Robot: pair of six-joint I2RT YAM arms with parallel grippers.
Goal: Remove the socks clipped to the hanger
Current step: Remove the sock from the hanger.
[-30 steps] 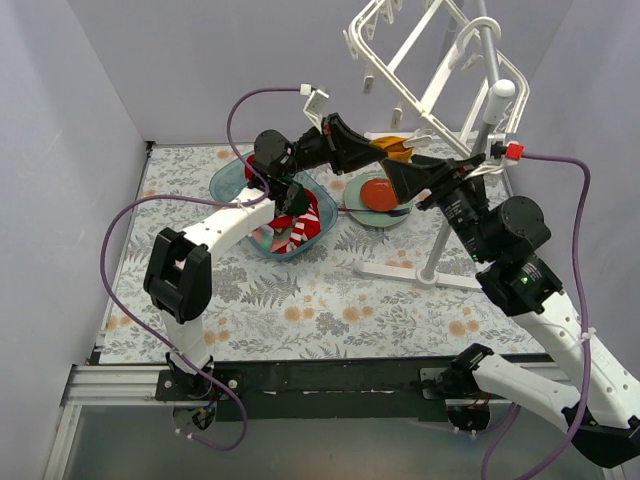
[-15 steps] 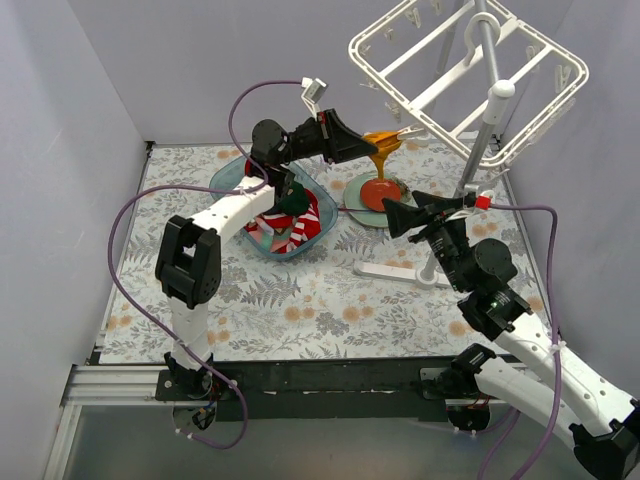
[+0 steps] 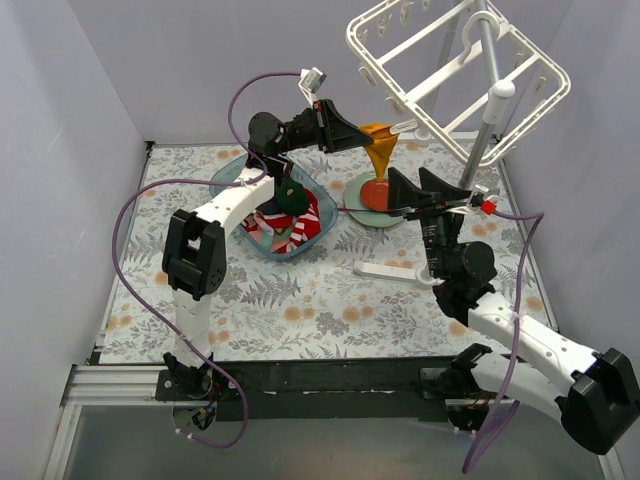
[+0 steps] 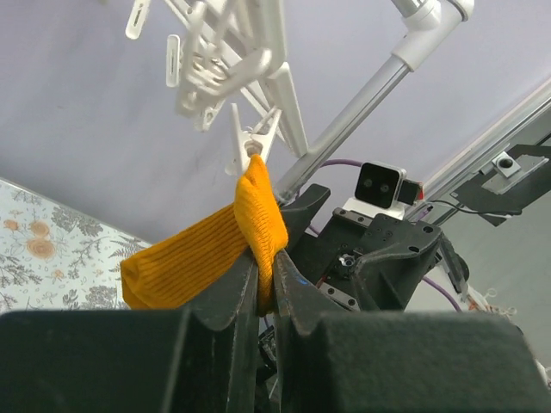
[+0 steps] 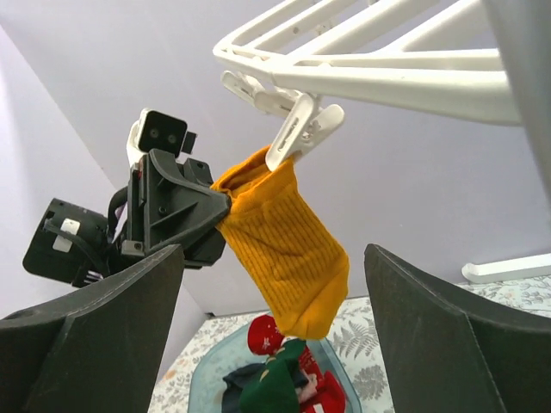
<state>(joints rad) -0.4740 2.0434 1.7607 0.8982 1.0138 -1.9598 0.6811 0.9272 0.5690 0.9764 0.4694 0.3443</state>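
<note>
A mustard yellow sock (image 3: 381,152) hangs from a clip (image 5: 301,129) on the white hanger (image 3: 460,62), which is raised on a stand. My left gripper (image 3: 356,134) is shut on the sock's cuff just below the clip (image 4: 254,142); the sock (image 4: 215,245) is pinched between its fingers. My right gripper (image 3: 424,186) is open and empty, below and in front of the sock (image 5: 288,245). Red, striped and dark socks lie in the blue tub (image 3: 232,180), also seen in the right wrist view (image 5: 297,387).
A red-orange ball (image 3: 376,193) on a green plate sits right of the tub. The stand's pole (image 3: 486,130) and white base (image 3: 395,272) are at the right. Purple walls close in the floral mat on three sides.
My right arm has pulled back from the hanger and its open gripper now points up at the sock. The hanger has swung and tilted. My left gripper has kept hold of the mustard sock.
</note>
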